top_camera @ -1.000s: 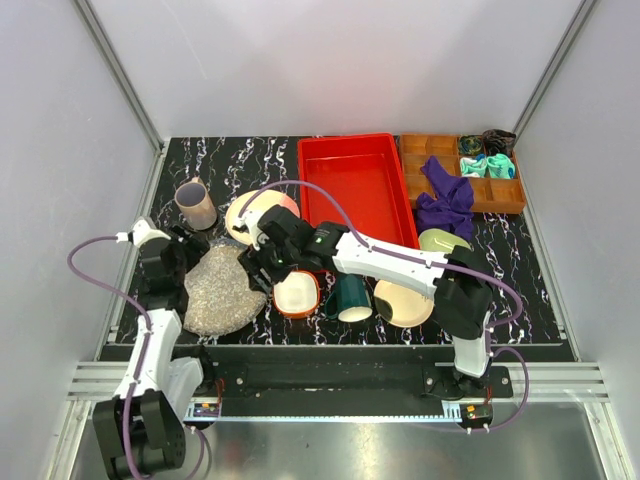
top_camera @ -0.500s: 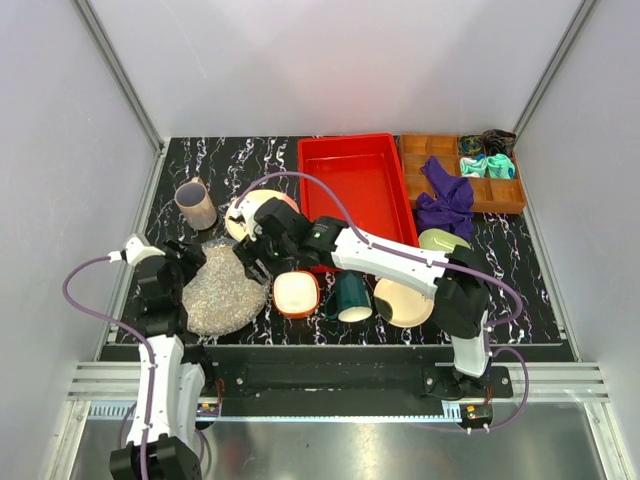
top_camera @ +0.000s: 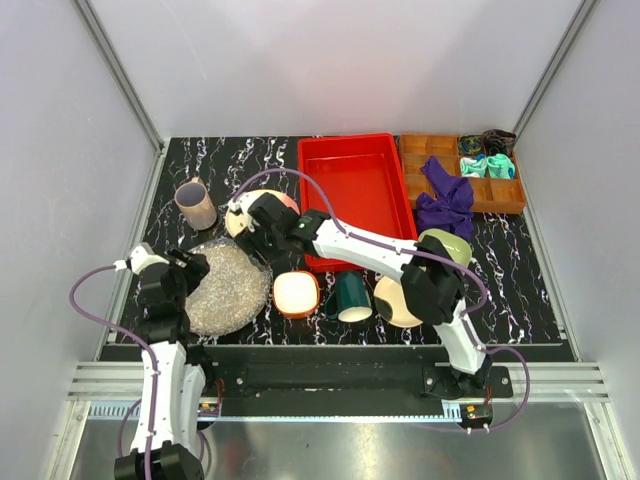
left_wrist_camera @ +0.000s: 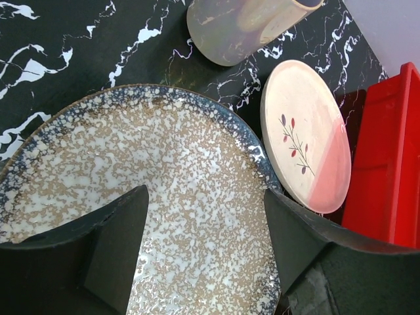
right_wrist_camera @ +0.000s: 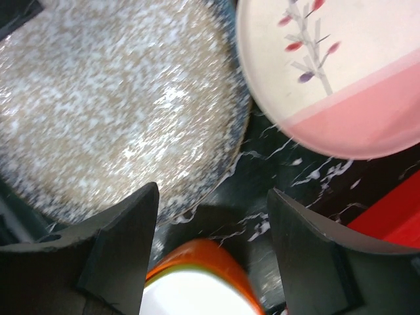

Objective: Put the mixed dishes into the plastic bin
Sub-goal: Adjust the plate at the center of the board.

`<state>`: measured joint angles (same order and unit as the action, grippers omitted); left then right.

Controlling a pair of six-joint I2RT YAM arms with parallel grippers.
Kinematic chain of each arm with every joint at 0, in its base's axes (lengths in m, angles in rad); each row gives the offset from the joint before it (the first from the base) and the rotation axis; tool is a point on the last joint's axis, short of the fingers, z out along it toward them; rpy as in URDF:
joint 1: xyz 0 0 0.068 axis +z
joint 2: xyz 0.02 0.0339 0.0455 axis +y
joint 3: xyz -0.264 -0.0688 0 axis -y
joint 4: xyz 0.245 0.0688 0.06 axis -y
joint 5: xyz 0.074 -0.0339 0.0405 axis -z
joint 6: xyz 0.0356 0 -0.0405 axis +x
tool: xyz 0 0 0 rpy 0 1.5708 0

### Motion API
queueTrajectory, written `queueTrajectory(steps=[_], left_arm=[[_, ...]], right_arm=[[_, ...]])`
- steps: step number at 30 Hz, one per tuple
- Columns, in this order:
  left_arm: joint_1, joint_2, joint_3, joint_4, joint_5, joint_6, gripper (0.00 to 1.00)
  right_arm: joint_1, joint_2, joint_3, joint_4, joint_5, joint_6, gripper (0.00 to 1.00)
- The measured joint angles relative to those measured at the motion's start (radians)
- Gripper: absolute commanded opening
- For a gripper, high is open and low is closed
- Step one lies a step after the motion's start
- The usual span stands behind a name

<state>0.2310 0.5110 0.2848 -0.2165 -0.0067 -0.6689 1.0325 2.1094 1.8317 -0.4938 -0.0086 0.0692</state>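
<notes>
The big speckled grey plate [top_camera: 228, 287] lies at the front left; in the left wrist view it [left_wrist_camera: 197, 164] fills the lower left of the frame. My left gripper [top_camera: 190, 268] [left_wrist_camera: 205, 195] is open, its fingers spread over the plate's left part. My right gripper [top_camera: 265, 245] [right_wrist_camera: 213, 193] is open and empty, above the gap between the speckled plate [right_wrist_camera: 111, 98], the pink-cream plate [top_camera: 250, 205] [right_wrist_camera: 335, 72] and the orange-white bowl [top_camera: 296, 293] [right_wrist_camera: 197, 285]. The red plastic bin [top_camera: 350, 190] stands empty at the back centre.
A mauve cup [top_camera: 196, 203] [left_wrist_camera: 243, 26] stands back left. A dark green mug [top_camera: 352, 296], a pale yellow plate [top_camera: 392, 303] and a light green bowl [top_camera: 447, 243] sit front right. A brown tray [top_camera: 430, 160] with cloths [top_camera: 445, 205] is at the back right.
My right gripper has moved back and left, off the orange-white bowl toward the pink-cream plate. My left arm has drawn slightly nearer, and the speckled plate has shifted a little right.
</notes>
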Motion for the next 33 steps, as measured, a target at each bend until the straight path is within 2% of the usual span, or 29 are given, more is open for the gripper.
queueTrajectory(steps=[3,9,18,33], left_arm=[[0.000,0.005,0.000,0.001,0.011,-0.002,0.75],[0.000,0.035,0.000,0.002,0.026,-0.001,0.75],[0.000,0.056,0.000,0.009,0.034,0.010,0.75],[0.000,0.097,0.000,0.058,0.058,0.010,0.76]], right_arm=[[-0.012,0.036,0.048,0.000,0.035,-0.054,0.73],[-0.028,0.105,0.124,0.003,0.088,-0.182,0.58],[-0.053,0.167,0.143,0.001,0.074,-0.291,0.59],[-0.053,0.167,0.064,0.026,0.034,-0.425,0.61]])
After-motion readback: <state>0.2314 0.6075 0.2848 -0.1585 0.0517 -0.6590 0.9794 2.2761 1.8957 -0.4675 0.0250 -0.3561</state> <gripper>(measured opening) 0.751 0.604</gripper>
